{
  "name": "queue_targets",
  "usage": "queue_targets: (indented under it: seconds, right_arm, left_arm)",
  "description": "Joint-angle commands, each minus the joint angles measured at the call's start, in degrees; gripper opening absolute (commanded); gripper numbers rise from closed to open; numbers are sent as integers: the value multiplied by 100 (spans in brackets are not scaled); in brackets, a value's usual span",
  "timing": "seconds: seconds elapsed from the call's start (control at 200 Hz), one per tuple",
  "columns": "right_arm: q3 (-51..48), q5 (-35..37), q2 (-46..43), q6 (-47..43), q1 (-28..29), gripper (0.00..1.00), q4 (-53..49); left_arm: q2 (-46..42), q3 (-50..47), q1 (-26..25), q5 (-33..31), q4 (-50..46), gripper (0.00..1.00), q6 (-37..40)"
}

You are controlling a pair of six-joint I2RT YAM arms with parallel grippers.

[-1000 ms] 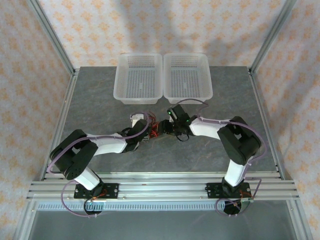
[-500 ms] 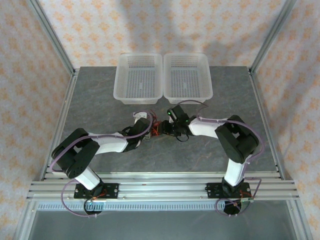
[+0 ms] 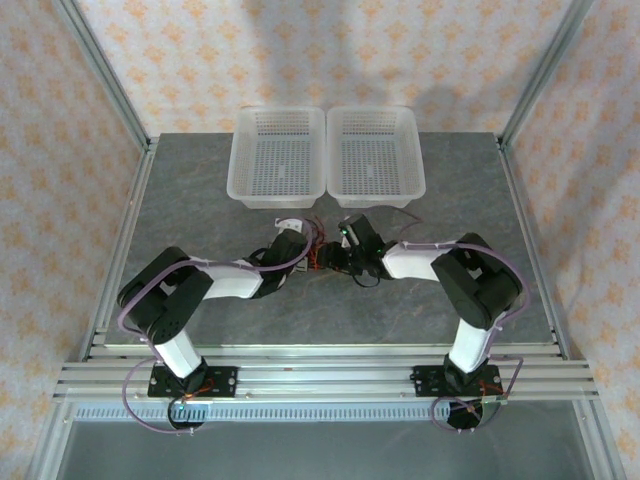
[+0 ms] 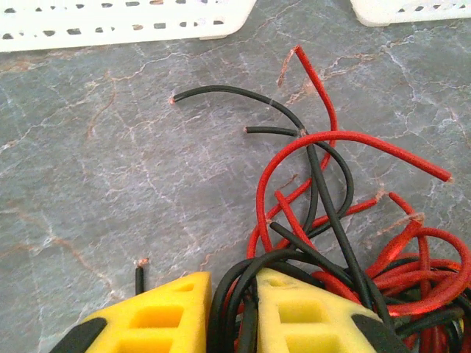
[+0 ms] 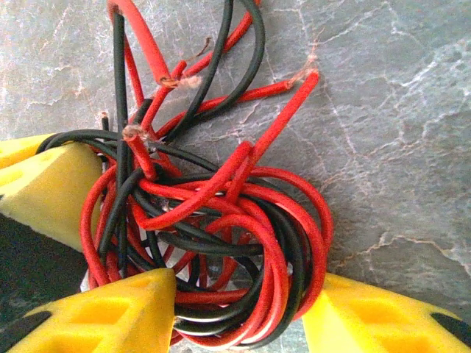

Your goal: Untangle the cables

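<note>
The cables (image 3: 318,258) lie as one red and black tangle on the grey table, in front of the baskets and between both grippers. In the left wrist view, loose red and black ends of the cables (image 4: 324,147) fan out, and my left gripper (image 4: 234,312) is shut on black loops that run between its yellow fingers (image 4: 154,316). In the right wrist view, the coiled cables (image 5: 221,220) sit between the two yellow fingers (image 5: 110,316) of my right gripper (image 5: 239,320), pressed against both. The two grippers, left (image 3: 300,245) and right (image 3: 337,262), nearly meet at the tangle.
Two white perforated baskets, a left one (image 3: 280,196) and a right one (image 3: 377,195), stand side by side just behind the tangle. Their edges (image 4: 110,26) show in the left wrist view. Aluminium frame posts and patterned walls surround the table (image 3: 180,200).
My left arm has pushed forward and right into the tangle and its jaws have narrowed on black strands. The right gripper has barely moved.
</note>
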Motion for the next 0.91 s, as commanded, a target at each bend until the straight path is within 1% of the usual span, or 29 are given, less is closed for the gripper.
queue_targets:
  seconds: [0.0,0.025,0.075,0.145,0.17,0.25,0.305,0.325,0.385,0.445,0.485,0.531,0.621,0.721,0.811,0.901]
  right_arm:
    - [-126,-60,315,343,90,47,577]
    - [-126,-55,344,378,89,45,616]
    - [-126,16,388,439,89,36,639]
    - [-152,147,387,481,90,15,632]
    - [-176,211,366,496,90,9,620]
    - [-248,392,220,482,90,0,559]
    - [-290,528,65,447,90,0,463]
    - [-311,571,-2,438,90,0,438]
    - [-369,760,-261,406,90,0,292]
    - [-440,977,-555,410,90,0,144]
    - [-483,1129,-769,435,90,0,26]
    - [-533,1277,-1002,490,90,0,-83]
    - [-652,1437,-1382,683,90,0,-187]
    - [-788,1466,-1645,933,90,0,-146]
    - [-870,1422,-1758,1099,90,0,-52]
    - [-917,1426,-1806,1166,90,0,-29]
  left_arm:
    - [212,165,-29,385,286,18,118]
    - [238,165,-32,393,296,18,119]
    - [250,149,-24,420,306,17,103]
    - [173,90,-23,429,332,16,75]
    - [114,64,-19,430,332,16,63]
    - [-158,22,-23,392,217,17,42]
    - [-436,37,-28,338,-13,20,41]
    - [-558,45,-23,322,-106,23,36]
    - [-982,95,-39,240,-431,35,31]
    - [-1451,172,-86,77,-800,45,53]
    - [-1751,260,-147,-63,-1133,49,90]
    - [-2011,419,-249,-232,-1537,53,127]
    - [-2329,757,-498,-485,-2265,54,110]
    - [-2377,960,-761,-442,-2654,53,-135]
    - [-2227,975,-923,-168,-2629,49,-497]
    - [-1997,845,-1007,140,-2272,44,-911]
